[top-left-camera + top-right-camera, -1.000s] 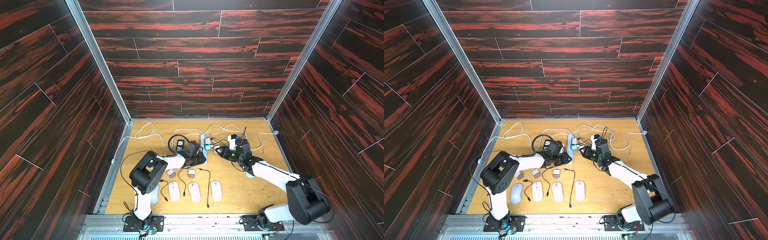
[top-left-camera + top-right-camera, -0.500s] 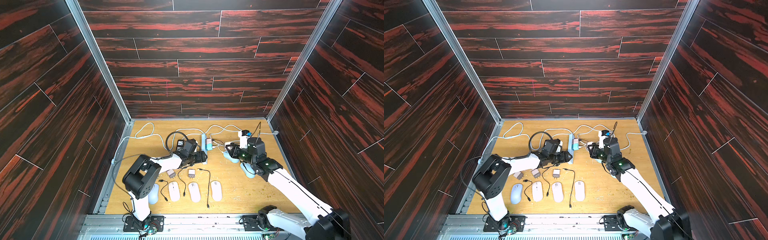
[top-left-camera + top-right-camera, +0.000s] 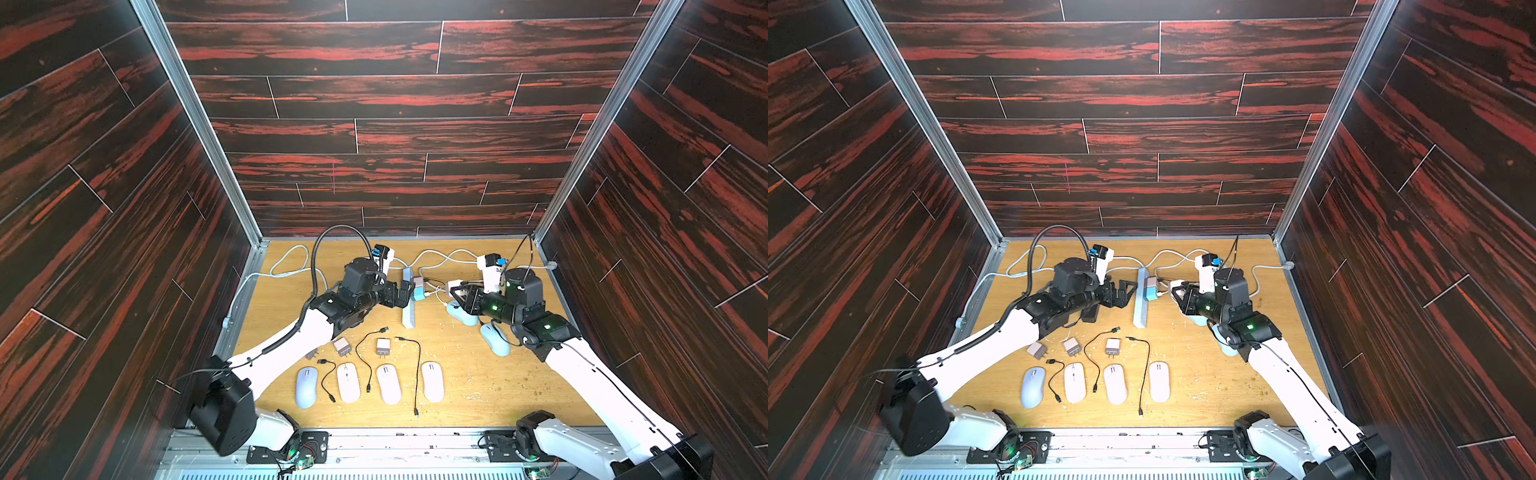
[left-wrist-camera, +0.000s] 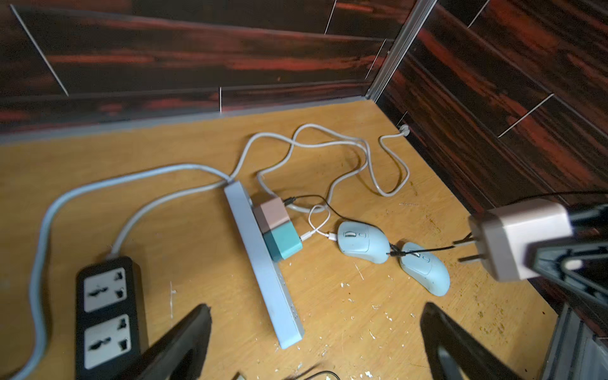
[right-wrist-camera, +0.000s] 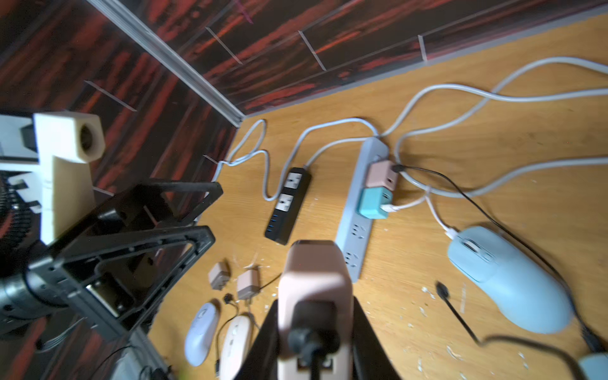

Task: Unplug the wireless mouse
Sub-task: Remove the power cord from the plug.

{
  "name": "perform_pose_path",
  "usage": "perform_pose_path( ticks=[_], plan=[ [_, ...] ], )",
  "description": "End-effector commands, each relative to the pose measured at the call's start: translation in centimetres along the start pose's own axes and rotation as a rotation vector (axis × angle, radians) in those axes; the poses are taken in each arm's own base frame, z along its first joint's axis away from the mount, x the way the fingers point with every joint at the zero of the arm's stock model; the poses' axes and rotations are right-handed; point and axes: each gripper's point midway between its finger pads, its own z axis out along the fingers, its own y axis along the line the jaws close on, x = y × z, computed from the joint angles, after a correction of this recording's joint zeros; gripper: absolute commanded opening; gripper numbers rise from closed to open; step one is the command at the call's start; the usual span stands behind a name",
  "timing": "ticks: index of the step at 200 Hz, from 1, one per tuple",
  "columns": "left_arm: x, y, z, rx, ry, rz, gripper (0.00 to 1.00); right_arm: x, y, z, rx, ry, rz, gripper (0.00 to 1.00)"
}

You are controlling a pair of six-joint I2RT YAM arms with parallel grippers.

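1. Beside the grey power strip (image 4: 263,263), on the side where its chargers stick out, two pale blue mice are lying on the counter (image 4: 197,237). The nearer blue mouse (image 4: 360,241) is joined by a white cable (image 4: 320,233) to a teal charger (image 4: 284,243) seated in the strip. The farther blue mouse (image 4: 424,269) is met at its nose by black cable.
2. Up in the air between the strip and those mice, the held charger (image 4: 519,240) is clamped between the right fingers (image 5: 365,335), its prongs bare and well clear of the sockets. Which mouse its black lead serves cannot be told.
3. Against the teal one, a seated pink charger (image 4: 271,214) is plugged into the strip.
4. On the strip's other side, near the black power strip (image 4: 105,306), the left fingers (image 4: 184,339) are spread wide, and nothing is held by them.
5. The step in hand is judged to be the carrying off of an unplugged charger. Next, the left fingers should come to the held charger to part it from its lead, with slack kept in the lead so that no mouse is dragged.
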Motion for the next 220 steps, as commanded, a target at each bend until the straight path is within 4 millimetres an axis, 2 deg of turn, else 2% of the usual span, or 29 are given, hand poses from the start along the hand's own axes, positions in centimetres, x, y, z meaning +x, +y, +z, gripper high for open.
perform_pose_path(
  ticks=[1, 15, 30, 58, 71, 115, 138, 161, 188, 220],
  plan=[
    [-2.5, -1.7, -2.5, 0.038, -0.189, 0.261, 1.00, -0.4, 3.7, -0.8, -0.170, 0.048, -0.039, 0.00],
    [-2.4, -4.4, -3.8, 0.153, -0.270, 0.464, 0.97, -0.3, 4.7, -1.0, -0.216, 0.081, -0.053, 0.00],
    [-1.7, -6.3, -4.8, 0.212, -0.287, 0.645, 0.93, 0.0, 5.8, -1.1, -0.269, 0.117, -0.059, 0.00],
    [-0.2, -8.3, -5.2, 0.290, -0.260, 0.851, 0.91, 0.4, 6.9, -1.4, -0.328, 0.156, -0.048, 0.00],
    [0.1, -8.7, -4.9, 0.283, -0.248, 0.911, 0.91, 0.5, 7.0, -1.6, -0.332, 0.162, -0.038, 0.00],
    [-0.7, -8.9, -3.9, 0.249, -0.261, 0.922, 0.88, 1.2, 7.8, -1.4, -0.379, 0.195, -0.006, 0.00],
    [-1.1, -10.0, -3.9, 0.279, -0.282, 0.899, 0.85, 1.6, 7.8, -0.8, -0.383, 0.209, 0.009, 0.00],
    [-0.7, -11.3, -3.8, 0.333, -0.284, 0.881, 0.81, 1.8, 8.3, -0.1, -0.403, 0.219, 0.020, 0.00],
    [-0.1, -11.8, -3.3, 0.348, -0.275, 0.876, 0.74, 2.2, 9.0, 0.5, -0.418, 0.239, 0.011, 0.00],
    [-0.4, -11.8, -3.2, 0.333, -0.288, 0.868, 0.62, 2.4, 9.0, 0.6, -0.416, 0.246, 0.012, 0.00]
  ],
)
